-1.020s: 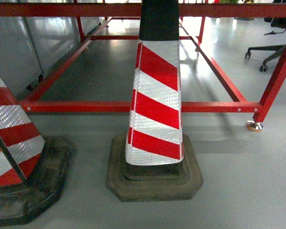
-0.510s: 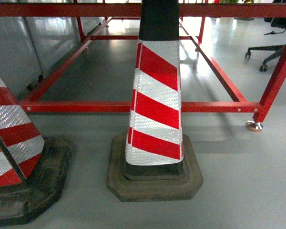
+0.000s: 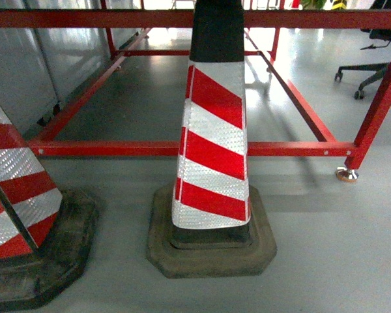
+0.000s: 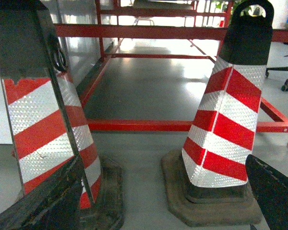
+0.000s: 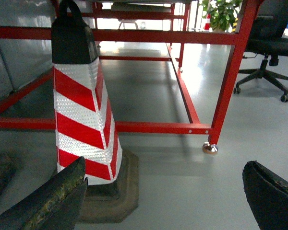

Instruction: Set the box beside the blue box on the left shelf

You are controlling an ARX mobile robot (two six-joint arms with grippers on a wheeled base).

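Observation:
The box, the blue box and the left shelf are all out of view. My left gripper (image 4: 164,165) hangs low over the grey floor, open, its dark fingers (image 4: 48,201) wide apart with nothing between them. It faces the gap between two red-and-white striped cones (image 4: 225,120). My right gripper (image 5: 164,165) is open too and holds nothing, with one cone (image 5: 84,110) just beyond its left finger (image 5: 48,201). Neither gripper shows in the head view.
A striped cone (image 3: 212,150) on a dark rubber base stands right ahead, a second cone (image 3: 16,195) at the left. Behind them runs a low red metal frame (image 3: 182,148) with a footed leg (image 3: 347,173). An office chair (image 5: 269,52) stands at the far right.
In the head view the cones and the red frame have slid down a little, as the camera shifted slightly. Nothing was taken hold of or let go.

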